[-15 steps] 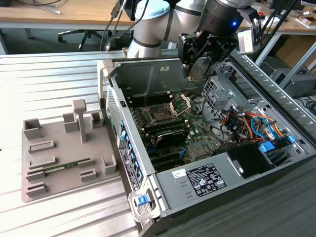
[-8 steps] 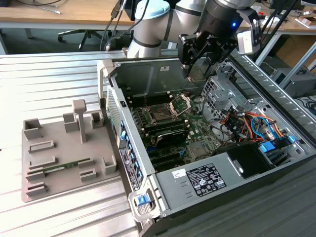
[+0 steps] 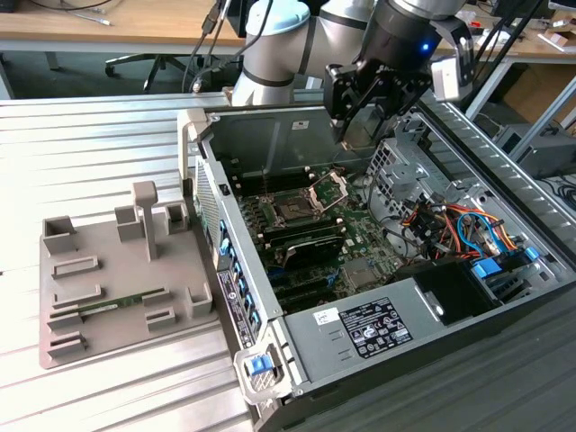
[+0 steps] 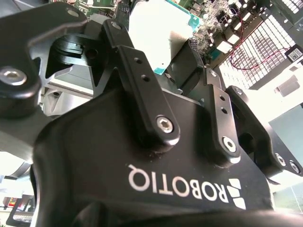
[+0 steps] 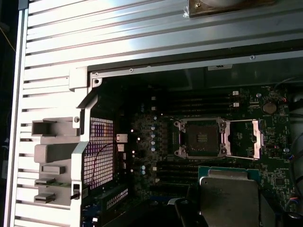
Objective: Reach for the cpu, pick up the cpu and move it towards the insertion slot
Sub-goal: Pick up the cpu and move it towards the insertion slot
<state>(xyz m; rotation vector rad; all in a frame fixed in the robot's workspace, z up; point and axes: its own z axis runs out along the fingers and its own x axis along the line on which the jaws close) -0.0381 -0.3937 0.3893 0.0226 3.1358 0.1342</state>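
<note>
cpu (image 5: 230, 196): flat square, silvery top, teal rim (glaring white in second wrist view) | pincer (image 4: 163, 56): clamped on cpu, above the open case | first wrist view: slot (image 5: 199, 137) uncovered, bracket (image 5: 242, 138) swung aside

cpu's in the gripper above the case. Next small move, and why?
Probably a small sideways shift to centre over the socket. The gripper holds the cpu above the board, and in the first wrist view the insertion slot, bracket open, sits offset from it.
</note>
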